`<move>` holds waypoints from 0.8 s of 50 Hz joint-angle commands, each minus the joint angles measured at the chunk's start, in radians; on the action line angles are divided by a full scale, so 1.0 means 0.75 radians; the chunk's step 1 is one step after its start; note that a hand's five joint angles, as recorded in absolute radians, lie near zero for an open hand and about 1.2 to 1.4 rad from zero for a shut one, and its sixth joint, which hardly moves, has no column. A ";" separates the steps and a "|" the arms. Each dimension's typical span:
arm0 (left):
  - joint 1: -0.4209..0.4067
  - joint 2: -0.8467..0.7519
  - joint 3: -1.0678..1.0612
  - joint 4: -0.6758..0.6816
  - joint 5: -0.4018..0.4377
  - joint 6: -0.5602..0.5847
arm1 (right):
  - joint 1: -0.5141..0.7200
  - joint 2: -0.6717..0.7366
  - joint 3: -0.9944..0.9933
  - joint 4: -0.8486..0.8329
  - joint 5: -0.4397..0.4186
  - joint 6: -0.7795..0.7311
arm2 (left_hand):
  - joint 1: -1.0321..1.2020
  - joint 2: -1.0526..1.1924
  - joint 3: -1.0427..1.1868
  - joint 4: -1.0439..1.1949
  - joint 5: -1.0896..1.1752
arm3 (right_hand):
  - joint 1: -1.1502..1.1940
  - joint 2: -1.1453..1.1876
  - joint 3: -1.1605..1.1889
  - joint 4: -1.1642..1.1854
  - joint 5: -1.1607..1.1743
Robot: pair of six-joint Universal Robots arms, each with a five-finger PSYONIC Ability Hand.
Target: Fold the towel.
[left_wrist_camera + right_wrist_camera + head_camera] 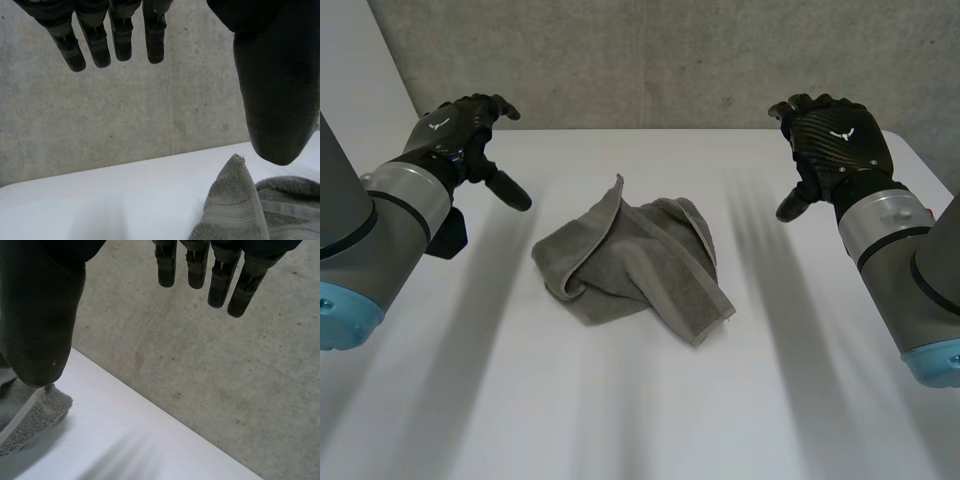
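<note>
On the worktop (620, 410), mid-surface, we are seeing the towel (638, 265) lying crumpled; the left robot hand (455, 135) and right robot hand (840, 140) are hovering on either side, fingers relaxed, grasping nothing.

This looks like a robotics lab or test cell rather than a home. A plain white table (640, 420) serves as the work surface. Directly behind the table rises a bare grey concrete wall (650, 50), rough, speckled and stained. Over the table's near left side reaches the left arm (380, 230) and over its near right side the right arm (910, 270), both machine limbs with grey joints and light-blue caps. On the middle of the table lies a crumpled grey towel (630, 265), a lone household item laid out as a test piece in this plain, industrial setting.
</note>
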 commanded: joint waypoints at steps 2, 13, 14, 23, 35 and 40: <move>-0.002 -0.033 0.013 -0.014 -0.001 0.057 | -0.010 0.006 -0.033 0.070 0.023 0.002 | -0.076 -0.075 -0.065 -0.072 -0.047 | -0.081 -0.103 -0.062 -0.102 -0.084; -0.004 -0.058 0.019 -0.014 -0.048 0.094 | -0.051 0.004 -0.053 0.088 -0.030 0.057 | -0.076 -0.075 -0.065 -0.072 -0.047 | -0.081 -0.103 -0.062 -0.102 -0.084; -0.004 -0.064 0.019 -0.014 -0.048 0.091 | -0.055 0.004 -0.053 0.090 -0.048 0.059 | -0.072 -0.072 -0.065 -0.072 -0.043 | -0.081 -0.103 -0.062 -0.102 -0.084; -0.004 -0.066 0.019 -0.014 -0.050 0.091 | -0.057 0.004 -0.053 0.096 -0.073 0.059 | -0.060 -0.060 -0.065 -0.072 -0.031 | -0.081 -0.103 -0.062 -0.102 -0.084; -0.004 -0.060 0.019 -0.014 -0.050 0.091 | -0.057 0.004 -0.051 0.096 -0.073 0.057 | -0.048 -0.048 -0.065 -0.072 -0.020 | -0.081 -0.103 -0.062 -0.102 -0.084; -0.006 -0.062 0.017 -0.014 -0.048 0.091 | -0.053 0.004 -0.045 0.096 -0.087 0.051 | -0.033 -0.032 -0.065 -0.072 -0.004 | -0.081 -0.103 -0.062 -0.102 -0.084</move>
